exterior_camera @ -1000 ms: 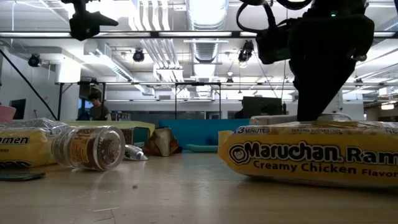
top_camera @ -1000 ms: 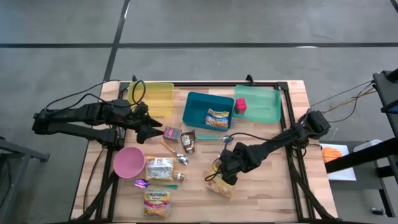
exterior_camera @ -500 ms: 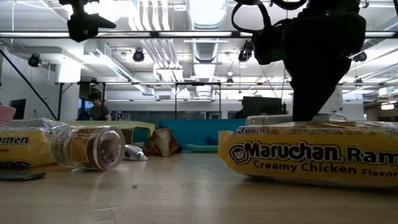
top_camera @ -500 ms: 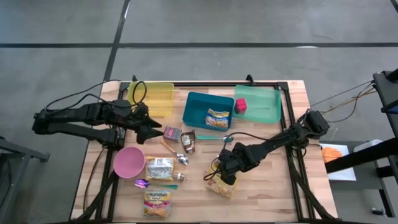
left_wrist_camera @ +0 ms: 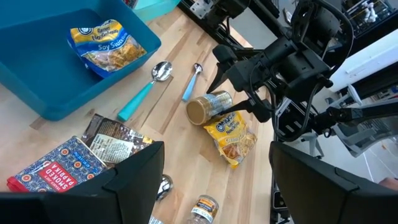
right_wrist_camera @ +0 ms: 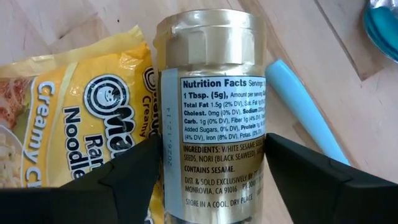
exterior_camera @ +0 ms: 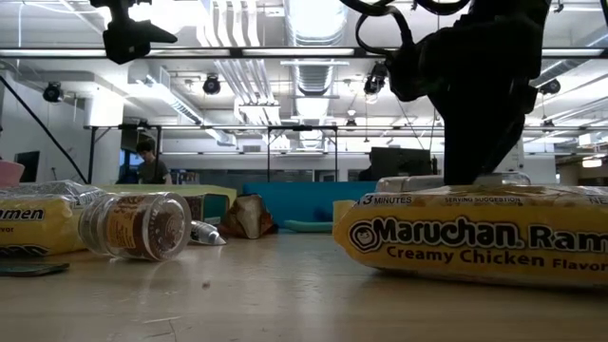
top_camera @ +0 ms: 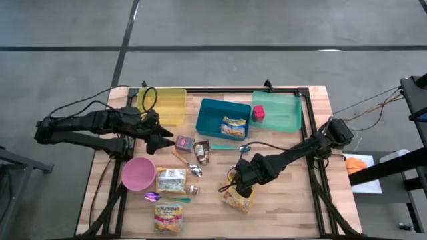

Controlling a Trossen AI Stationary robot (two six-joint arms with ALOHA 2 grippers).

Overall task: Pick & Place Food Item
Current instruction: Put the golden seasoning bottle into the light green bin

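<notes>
On the front half of the table (top_camera: 287, 193), the right gripper (top_camera: 241, 187) is low over a jar (right_wrist_camera: 211, 118) with a gold lid. The jar lies on its side. Its one side rests against the edge of a yellow ramen packet (right_wrist_camera: 68, 118), Creamy Chicken flavor, which lies flat on the wood. The 2 fingers (right_wrist_camera: 118, 186) of this gripper stand wide apart, 1 on each side of the jar, very close to its label. If they press on the glass I cannot tell, and the jar is not lifted. A spoon with a light blue handle (right_wrist_camera: 305, 106) lies just beside the jar, on the side away from the packet.

In the low view the right arm comes down behind the ramen packet, and the packet fills the right part of the picture.

The left gripper (top_camera: 167, 141) hangs above the left part of the table, between the yellow bin (top_camera: 167, 103) and the pink bowl (top_camera: 138, 173). Its fingers are spread wide and hold nothing. Below it lies a smoked paprika box (left_wrist_camera: 53, 167).

At the back of the table stand 3 containers in 1 row: the yellow bin, a blue bin (top_camera: 207, 120) with 1 noodle packet (top_camera: 233, 125) inside, and a green tray (top_camera: 283, 119) with 1 pink cube (top_camera: 258, 113).
</notes>
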